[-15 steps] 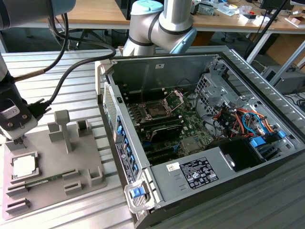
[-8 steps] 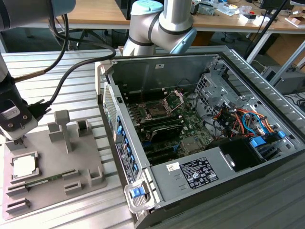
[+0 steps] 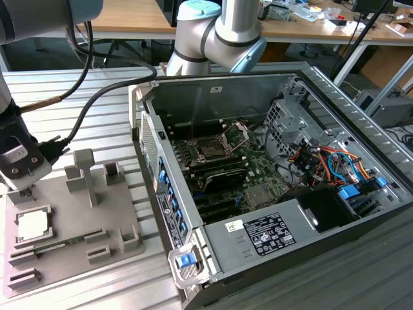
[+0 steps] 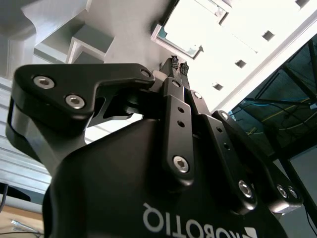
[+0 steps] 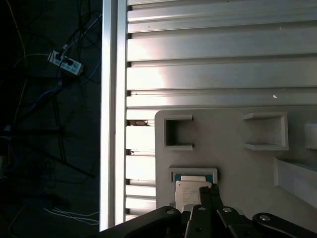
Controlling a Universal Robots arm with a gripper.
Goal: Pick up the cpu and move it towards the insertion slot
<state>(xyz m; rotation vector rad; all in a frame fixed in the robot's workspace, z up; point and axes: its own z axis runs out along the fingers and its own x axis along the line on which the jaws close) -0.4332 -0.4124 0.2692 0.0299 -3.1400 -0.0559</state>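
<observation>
The cpu lies flat in its square recess on the grey tray, silvery top up. It is close to the tray's edge at the exterior view's left. In the first wrist view the cpu shows that this tray edge runs alongside the rim of the slatted metal table, not far from one tray corner.

My gripper hangs right over the chip. In both wrist views I see the fingers drawn together with nothing between them, the tips pointing down at the chip's top. In the second wrist view the gripper ends just short of the rim of the cpu. I can't tell whether it touches the metal. The chip is not lifted; it sits level inside the recess walls.

A thin green memory stick lies in a long groove of the tray, just beside the cpu recess.

The insertion slot is well apart, on the green board inside the open computer case. That case stands on the table next to the tray, toward the exterior view's right. The slot's metal load plate is hinged up, leaving the dark socket uncovered.
</observation>
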